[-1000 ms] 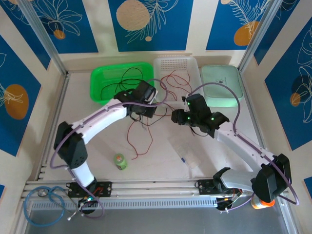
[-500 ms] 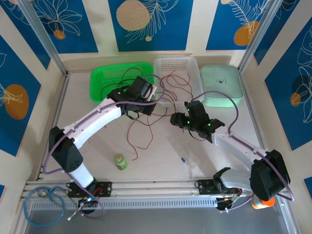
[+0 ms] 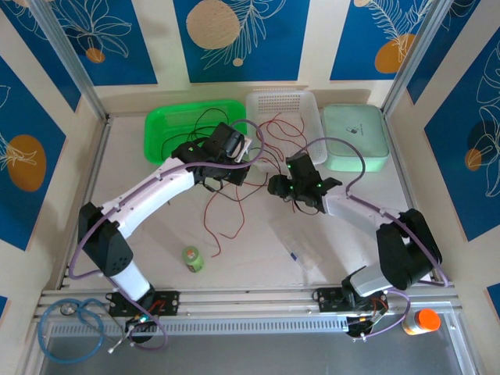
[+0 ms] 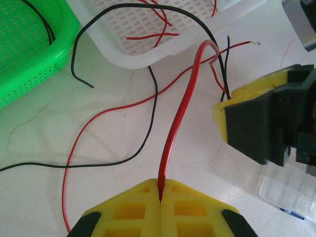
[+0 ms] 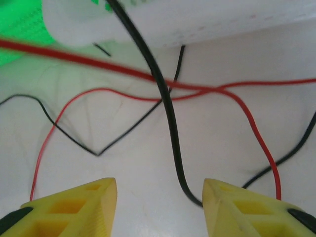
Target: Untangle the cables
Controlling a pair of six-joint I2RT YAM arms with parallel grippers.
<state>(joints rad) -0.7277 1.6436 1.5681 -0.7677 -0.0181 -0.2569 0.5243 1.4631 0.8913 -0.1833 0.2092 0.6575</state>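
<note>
Red, glossy and hair-thin, one red cable (image 4: 176,123) is pinched between the pressed-together yellow ribbed plastic fingers of the left gripper (image 4: 160,191). In the left wrist view it climbs from that pinch toward 1 o'clock and arches over near the rim of the white perforated plastic basket (image 4: 148,57). The other cables, limp strands of red and black, sprawl over the pale marbled tabletop (image 4: 39,128) between the two arms. Some trail up into that basket and some into the green mesh plastic basket (image 4: 29,64) at 10 o'clock. The right gripper (image 5: 160,197) is spread wide with nothing in its grasp. In its own view a smooth black cable (image 5: 170,123) runs down between its fingers, with its long axis from about 11 o'clock to 5 o'clock, and curls in beside the finger at 4 o'clock. Thinner red strands cross it from 9 to 3 o'clock. The right arm is plainly the nearer to this black strand, so the next move probably calls for it to close there and draw away from the held red cable. Both strands look slippery and springy, and a shallow bite could lose them. A clear plastic box (image 4: 281,190) lies at 4 o'clock of the left gripper.
</note>
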